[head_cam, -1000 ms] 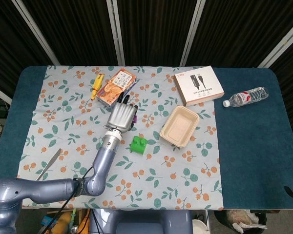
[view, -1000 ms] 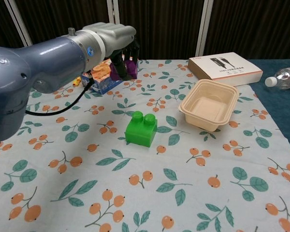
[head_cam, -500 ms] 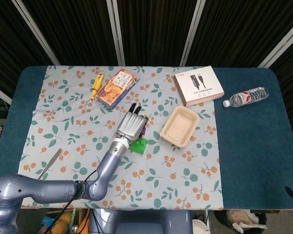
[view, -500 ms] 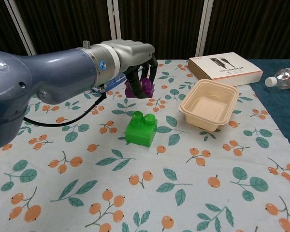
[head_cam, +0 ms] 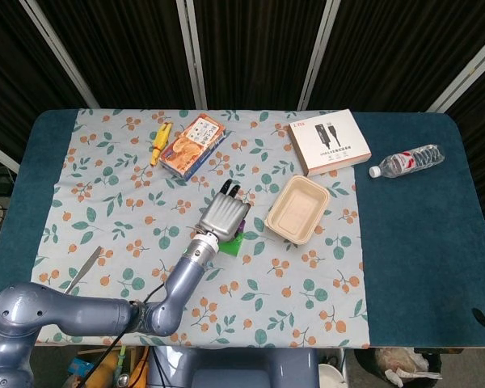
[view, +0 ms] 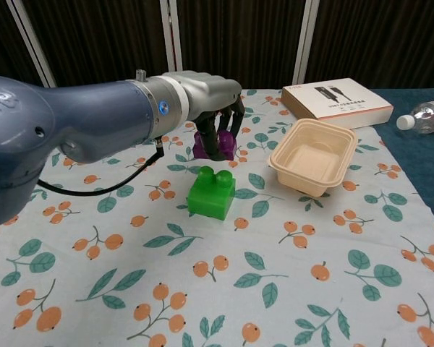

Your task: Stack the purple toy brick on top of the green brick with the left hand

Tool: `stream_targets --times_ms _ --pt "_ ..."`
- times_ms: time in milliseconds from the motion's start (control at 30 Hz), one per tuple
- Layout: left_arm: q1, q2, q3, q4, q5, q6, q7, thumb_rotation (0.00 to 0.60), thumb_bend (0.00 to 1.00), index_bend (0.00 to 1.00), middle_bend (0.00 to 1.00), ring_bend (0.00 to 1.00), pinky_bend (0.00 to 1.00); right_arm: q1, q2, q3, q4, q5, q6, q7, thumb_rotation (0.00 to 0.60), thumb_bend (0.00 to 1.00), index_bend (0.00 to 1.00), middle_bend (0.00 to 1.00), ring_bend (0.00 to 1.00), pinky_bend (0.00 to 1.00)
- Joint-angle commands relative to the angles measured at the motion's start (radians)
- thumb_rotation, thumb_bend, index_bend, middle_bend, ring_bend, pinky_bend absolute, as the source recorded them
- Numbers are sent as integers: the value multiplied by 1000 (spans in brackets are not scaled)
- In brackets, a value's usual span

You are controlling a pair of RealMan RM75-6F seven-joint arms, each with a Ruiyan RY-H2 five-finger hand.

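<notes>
My left hand [view: 210,97] [head_cam: 223,215] holds the purple toy brick [view: 215,144] under its curled fingers, in the air just behind and slightly above the green brick [view: 212,192]. The green brick stands on the floral cloth with two studs up. In the head view the hand covers most of it, leaving a green corner [head_cam: 230,246] and a sliver of the purple toy brick [head_cam: 239,234] showing at the hand's edge. The purple brick does not touch the green one in the chest view. Of my right hand only a dark fingertip shows, at the head view's right edge.
A beige tray [view: 314,155] [head_cam: 297,208] sits right of the bricks. Behind are a white box [head_cam: 329,141], a snack box [head_cam: 193,145], a yellow toy [head_cam: 158,142] and a water bottle [head_cam: 406,161]. A flat tool [head_cam: 82,271] lies at the left cloth edge.
My left hand has carried the purple brick from the snack box at the back forward and rightward, and lower, until it hangs just behind the green brick.
</notes>
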Motion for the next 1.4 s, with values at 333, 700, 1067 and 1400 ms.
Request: stream_targets --times_ms 333,700,1067,1400 --pt "-23 8 38 -1 -24 6 -8 600 416 515 514 113 50 -8 4 0 1 1 9 5 600 150 5 20 18 0" --pt "-31 -1 73 23 -11 13 -31 600 416 513 511 113 50 -5 7 1 -7 1 6 -6 600 151 10 20 18 0" --pt "-42 -24 85 51 -2 8 -45 600 416 510 509 113 50 -3 2 3 8 2 -1 5 600 151 10 20 18 0" --pt "-46 -32 95 56 -13 12 -39 600 417 510 510 113 50 -4 -1 3 13 4 0 9 600 150 10 20 18 0"
